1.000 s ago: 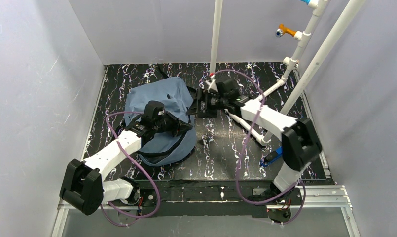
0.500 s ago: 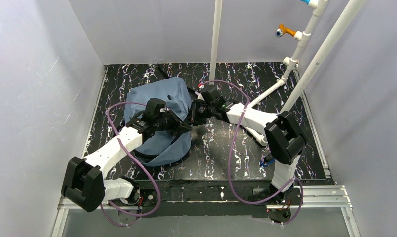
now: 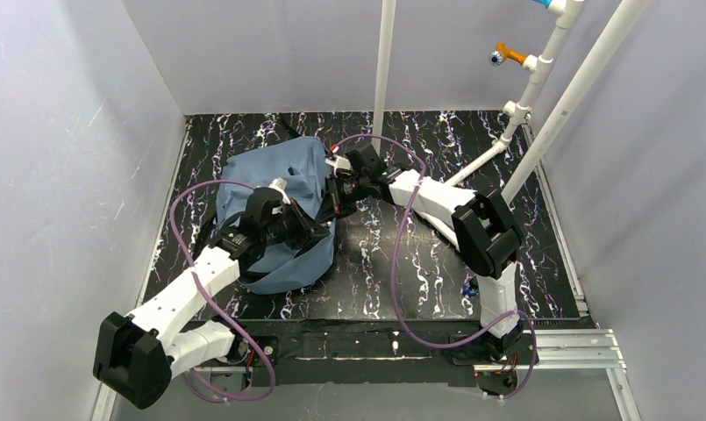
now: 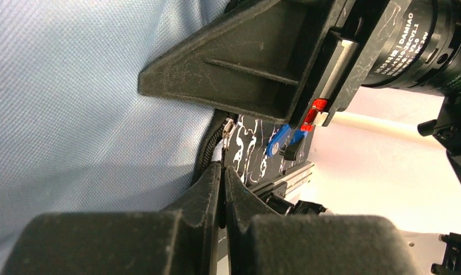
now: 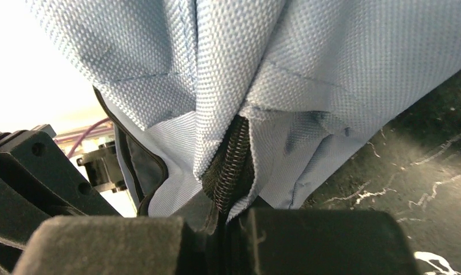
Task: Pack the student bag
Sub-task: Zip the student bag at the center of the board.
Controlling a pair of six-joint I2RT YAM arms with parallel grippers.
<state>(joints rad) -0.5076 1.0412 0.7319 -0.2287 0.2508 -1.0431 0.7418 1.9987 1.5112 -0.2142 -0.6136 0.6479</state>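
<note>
The student bag (image 3: 274, 189), slate-blue fabric with black zipper trim, lies crumpled on the left half of the black marbled table. My left gripper (image 3: 318, 230) is at its near right edge; in the left wrist view the left gripper (image 4: 223, 167) is shut on a thin dark zipper pull just below the metal slider (image 4: 228, 126). My right gripper (image 3: 336, 197) meets the bag from the right. In the right wrist view the right gripper (image 5: 225, 215) is shut on the bag's black zipper teeth (image 5: 232, 163) and the fabric fold around them. The bag's inside is hidden.
White pipes (image 3: 385, 61) rise at the back centre and slant at the back right (image 3: 577, 88), with an orange valve (image 3: 507, 54). A small blue object (image 3: 470, 287) lies by the right arm's base. Grey walls close in on three sides.
My right gripper swung left to the bag's edge and shut on the zipper seam. My left arm drew back toward the near left, its gripper still shut, and the bag bunched up.
</note>
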